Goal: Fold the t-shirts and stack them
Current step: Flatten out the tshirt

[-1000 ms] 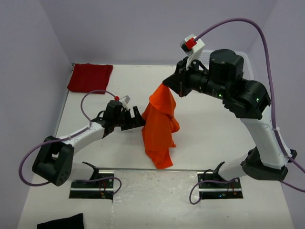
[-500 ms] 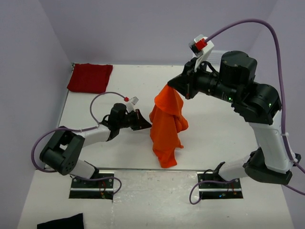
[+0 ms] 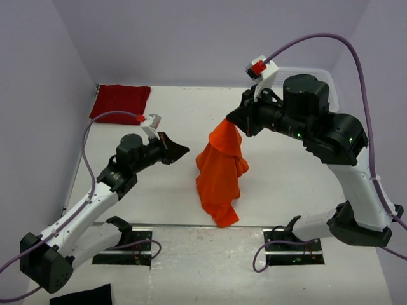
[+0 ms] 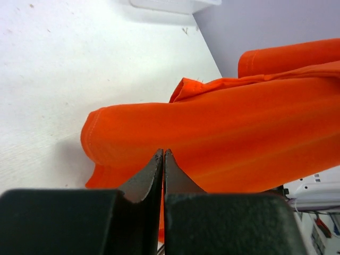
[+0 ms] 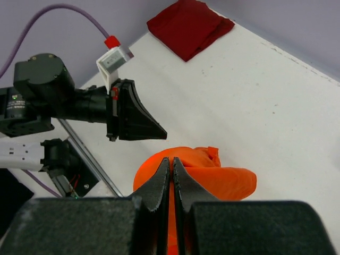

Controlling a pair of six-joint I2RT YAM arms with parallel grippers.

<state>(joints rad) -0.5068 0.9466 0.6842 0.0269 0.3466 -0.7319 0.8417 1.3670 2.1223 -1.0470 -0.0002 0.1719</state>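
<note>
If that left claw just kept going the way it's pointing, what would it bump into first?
Most likely the orange t-shirt hanging from the right gripper; the left gripper aims at it across a gap.

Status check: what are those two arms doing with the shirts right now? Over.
Right gripper shut on orange t-shirt, hanging over table. Left gripper shut, empty, clear of it. Red t-shirt folded, far-left corner. Nothing blocking.

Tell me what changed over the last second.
The left gripper, shut and empty, drew back from the orange shirt. The right gripper swung the hanging shirt right, then partly back, and still holds its top. The folded red shirt in the far left corner stayed put.
</note>
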